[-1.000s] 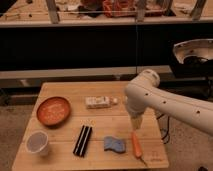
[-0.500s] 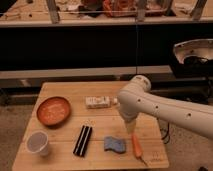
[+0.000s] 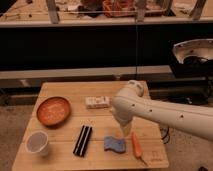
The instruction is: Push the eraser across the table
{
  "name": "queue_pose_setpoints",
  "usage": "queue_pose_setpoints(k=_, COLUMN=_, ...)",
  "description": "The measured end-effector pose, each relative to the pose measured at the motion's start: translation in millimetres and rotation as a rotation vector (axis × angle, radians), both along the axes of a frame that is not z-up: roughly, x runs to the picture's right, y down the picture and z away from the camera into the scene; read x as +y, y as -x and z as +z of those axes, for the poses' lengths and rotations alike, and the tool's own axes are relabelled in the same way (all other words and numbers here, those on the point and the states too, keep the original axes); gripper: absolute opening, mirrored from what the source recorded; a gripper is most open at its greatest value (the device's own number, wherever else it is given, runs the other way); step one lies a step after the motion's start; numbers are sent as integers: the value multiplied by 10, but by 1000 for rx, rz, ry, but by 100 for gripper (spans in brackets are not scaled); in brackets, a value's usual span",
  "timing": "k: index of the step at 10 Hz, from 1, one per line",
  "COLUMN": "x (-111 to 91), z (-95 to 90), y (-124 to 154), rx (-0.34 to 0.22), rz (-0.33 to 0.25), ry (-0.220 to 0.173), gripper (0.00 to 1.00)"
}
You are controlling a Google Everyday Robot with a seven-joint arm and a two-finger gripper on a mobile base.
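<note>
The eraser (image 3: pixel 83 140), a long black block with a pale line down its middle, lies on the light wooden table (image 3: pixel 60 165) near the front, left of centre. My white arm reaches in from the right. Its gripper (image 3: pixel 125 128) hangs over the table's middle, to the right of the eraser and a little farther back, above the gap between the blue sponge and the carrot. It is apart from the eraser.
An orange bowl (image 3: pixel 53 111) sits at the left and a clear cup (image 3: pixel 37 143) at the front left. A white bottle (image 3: pixel 97 102) lies behind the eraser. A wavy blue sponge (image 3: pixel 115 144) and a carrot (image 3: pixel 137 146) lie to the eraser's right.
My arm has swung to the left across the table, bringing the gripper from over the carrot toward the middle. The objects have not moved.
</note>
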State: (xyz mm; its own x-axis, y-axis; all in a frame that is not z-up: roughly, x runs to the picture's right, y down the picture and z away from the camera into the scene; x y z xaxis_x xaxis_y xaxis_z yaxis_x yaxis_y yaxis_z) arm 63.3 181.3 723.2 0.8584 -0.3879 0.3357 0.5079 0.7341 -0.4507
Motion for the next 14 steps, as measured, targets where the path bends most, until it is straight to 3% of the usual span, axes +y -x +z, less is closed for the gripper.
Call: queue_pose_setpoints(k=14, x=269, z=48, y=286, rx=-99, rz=-110, ry=8, gripper=80)
